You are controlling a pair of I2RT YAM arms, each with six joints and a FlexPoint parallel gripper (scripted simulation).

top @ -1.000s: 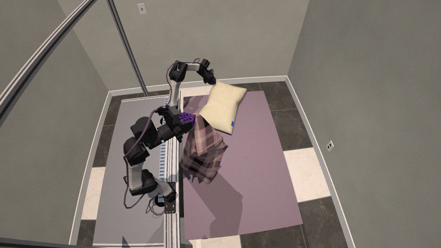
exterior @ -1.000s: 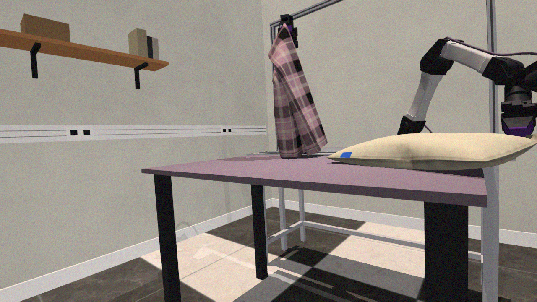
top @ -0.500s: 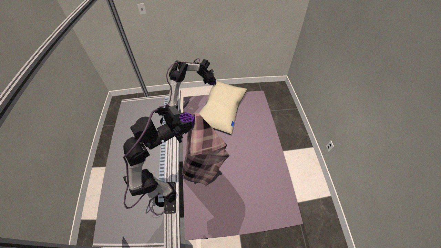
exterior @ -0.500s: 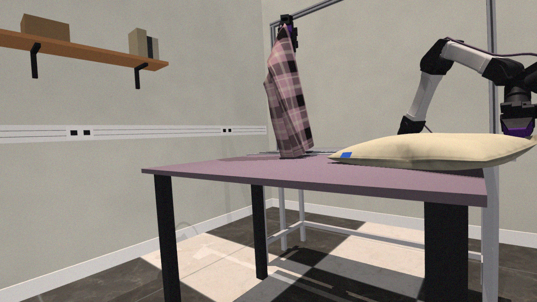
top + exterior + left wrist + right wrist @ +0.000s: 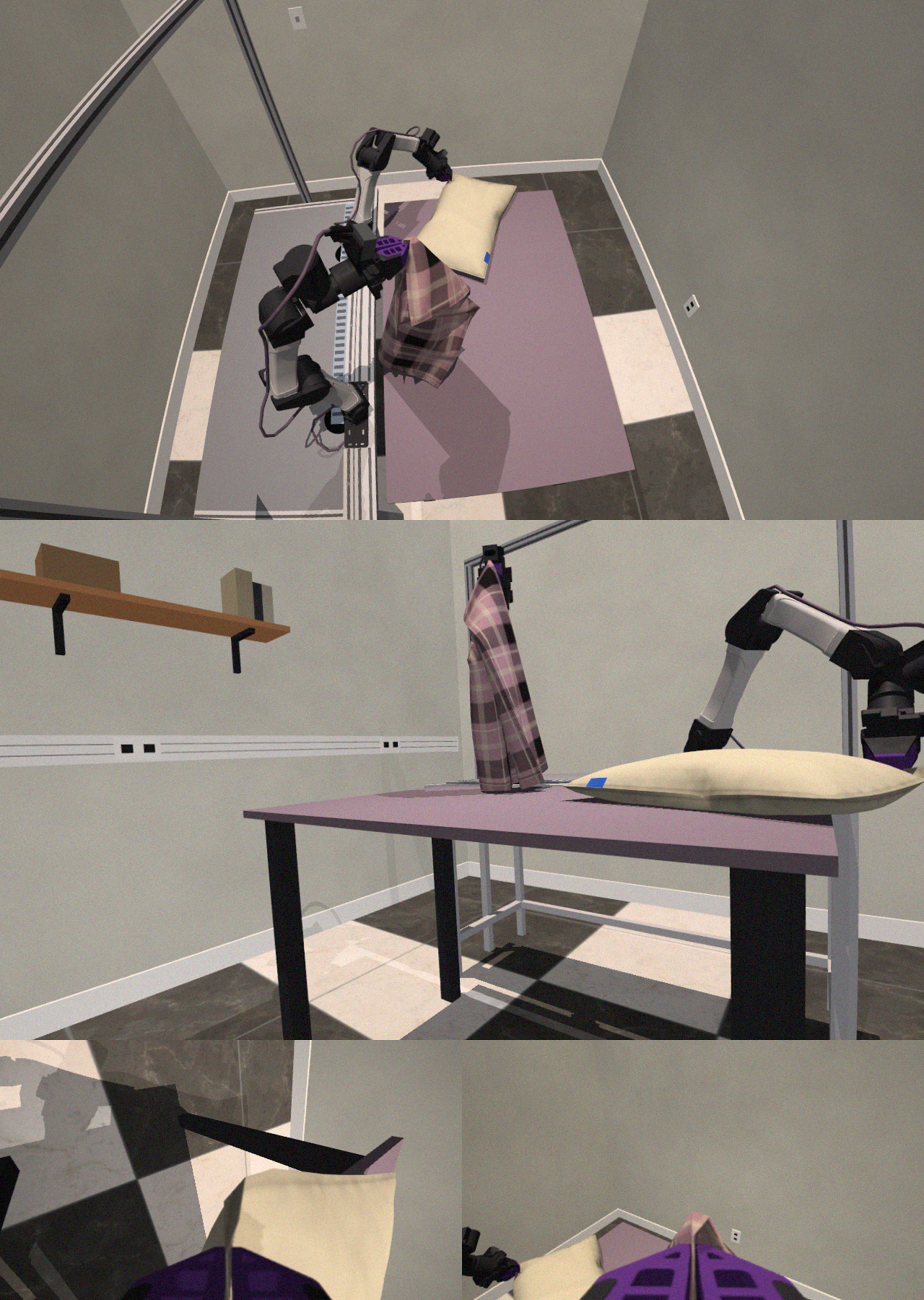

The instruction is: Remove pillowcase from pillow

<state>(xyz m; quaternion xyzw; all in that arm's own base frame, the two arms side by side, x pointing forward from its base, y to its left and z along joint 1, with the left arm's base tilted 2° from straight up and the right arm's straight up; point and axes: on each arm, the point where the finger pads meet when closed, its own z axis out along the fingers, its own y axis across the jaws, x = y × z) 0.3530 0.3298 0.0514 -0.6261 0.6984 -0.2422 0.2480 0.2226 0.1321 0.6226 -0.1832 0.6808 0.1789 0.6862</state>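
Now we are separating the two: our left gripper (image 5: 447, 178) (image 5: 890, 760) (image 5: 228, 1256) (image 5: 518, 1271) pinches the bare pillow's (image 5: 466, 222) (image 5: 723, 778) (image 5: 317, 1220) (image 5: 563, 1271) corner at the table's (image 5: 535, 362) (image 5: 491, 817) (image 5: 386, 1159) (image 5: 632, 1246) edge; our right gripper (image 5: 406, 248) (image 5: 492, 565) (image 5: 693, 1254) clamps the hanging pillowcase (image 5: 432, 303) (image 5: 497, 681) (image 5: 696, 1218) (lowering comes next, clear of the pillow).

The right arm (image 5: 284, 368) has a pale silvery-white link between bulky matte-black joint housings, with a rounded black cylinder further along. A thin, dull purple cable loops loosely outside its body. The left arm (image 5: 367, 187) (image 5: 736, 681) matches it: smooth, light tubular links, black elbow and wrist housings, and the same purplish cable along its upper side. The right gripper (image 5: 406, 248) (image 5: 693, 1254) has bright purple, tapering fingers pierced by dark angular windows, with dark patches at their outer sides. The left gripper (image 5: 228, 1256) (image 5: 518, 1271) (image 5: 449, 175) also has purple fingers, looking much darker in its own wrist view.
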